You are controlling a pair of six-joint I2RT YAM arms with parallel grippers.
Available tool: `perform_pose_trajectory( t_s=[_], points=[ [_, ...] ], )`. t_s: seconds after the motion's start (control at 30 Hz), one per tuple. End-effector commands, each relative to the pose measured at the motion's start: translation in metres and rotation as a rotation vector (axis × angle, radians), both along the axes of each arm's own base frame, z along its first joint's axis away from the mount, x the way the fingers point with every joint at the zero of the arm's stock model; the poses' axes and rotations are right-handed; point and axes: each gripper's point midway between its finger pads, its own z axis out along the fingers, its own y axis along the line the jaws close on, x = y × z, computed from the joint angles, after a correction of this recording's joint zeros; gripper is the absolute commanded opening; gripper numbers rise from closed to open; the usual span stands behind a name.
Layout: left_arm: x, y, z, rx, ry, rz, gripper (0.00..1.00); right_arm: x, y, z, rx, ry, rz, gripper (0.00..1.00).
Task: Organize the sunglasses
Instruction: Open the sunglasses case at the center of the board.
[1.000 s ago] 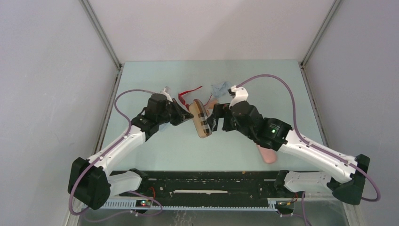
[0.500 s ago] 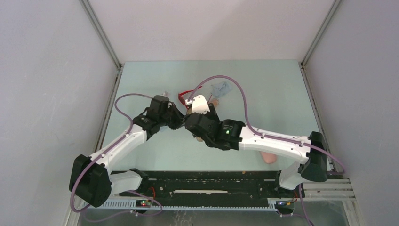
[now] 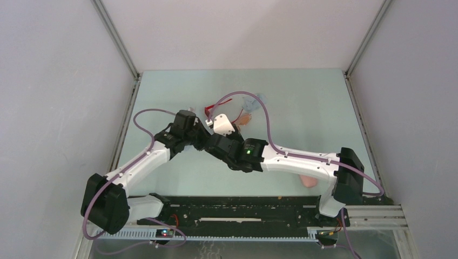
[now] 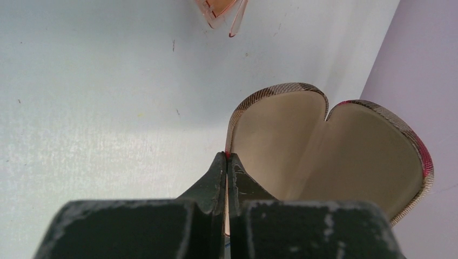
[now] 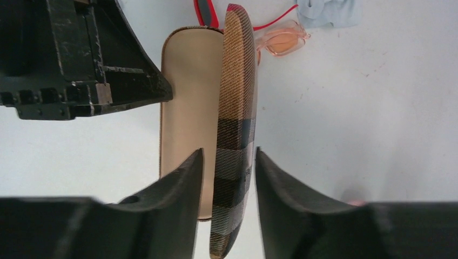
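Pale counter (image 5: 351, 135). My left pincer (image 4: 227, 159) is clenched on the plaid case (image 5: 235, 108) rim. My right pincer (image 5: 229, 154) straddles the lid, and I cannot tell whether it grips. Beyond, in the upper frame, lie the red sunglasses (image 5: 208, 13) and the orange-tinted sunglasses (image 5: 283, 40). Step, I judge: opening the case. Next, spread the lid steadily.

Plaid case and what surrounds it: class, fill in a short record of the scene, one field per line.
Case: plaid case, open, cream lining showing
Left gripper: shut on the case's rim
Right gripper: open, jaws either side of the plaid lid
Red sunglasses: lying beyond the case, outside it
Orange-tinted sunglasses: beside the red pair, near the blue cloth
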Motion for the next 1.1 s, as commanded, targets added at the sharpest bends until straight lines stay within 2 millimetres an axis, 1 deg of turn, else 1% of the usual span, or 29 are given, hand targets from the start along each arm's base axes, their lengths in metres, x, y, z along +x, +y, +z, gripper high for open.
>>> perform_pose_trajectory(
  t_s=[0.0,0.1,0.17,0.27,0.3,0.4,0.47,0.6,0.77,0.97,1.07],
  points=[
    [0.016,-0.014,0.042,-0.07,-0.082,-0.006,0.0,0.004,-0.001,0.018,0.027,-0.04,-0.025,0.36],
    [0.016,-0.014,0.043,-0.073,-0.083,-0.01,0.01,0.005,-0.002,0.017,0.022,-0.044,-0.028,0.23],
    [0.016,-0.016,0.046,-0.081,-0.086,-0.02,0.11,0.006,-0.004,0.014,0.008,-0.043,-0.033,0.13],
    [0.015,-0.019,0.05,-0.093,-0.091,-0.037,0.3,0.007,-0.006,0.01,-0.003,-0.036,-0.042,0.02],
    [0.015,-0.019,0.052,-0.096,-0.095,-0.038,0.35,0.008,-0.006,0.009,-0.004,-0.034,-0.045,0.0],
    [0.014,-0.018,0.057,-0.098,-0.115,-0.04,0.53,0.009,-0.009,0.008,-0.003,-0.033,-0.052,0.0],
    [0.014,-0.018,0.061,-0.101,-0.129,-0.044,0.62,0.011,-0.011,0.007,-0.005,-0.032,-0.058,0.0],
    [0.012,-0.019,0.07,-0.117,-0.149,-0.056,0.72,0.017,-0.018,0.004,-0.016,-0.028,-0.08,0.0],
    [0.007,-0.021,0.083,-0.152,-0.168,-0.064,0.88,0.029,-0.036,0.0,-0.034,-0.033,-0.124,0.0],
    [0.002,-0.021,0.1,-0.183,-0.205,-0.078,0.9,0.044,-0.069,-0.024,-0.091,0.001,-0.195,0.0],
    [0.001,-0.023,0.105,-0.198,-0.216,-0.091,0.9,0.05,-0.087,-0.038,-0.105,0.031,-0.232,0.0]
  ],
)
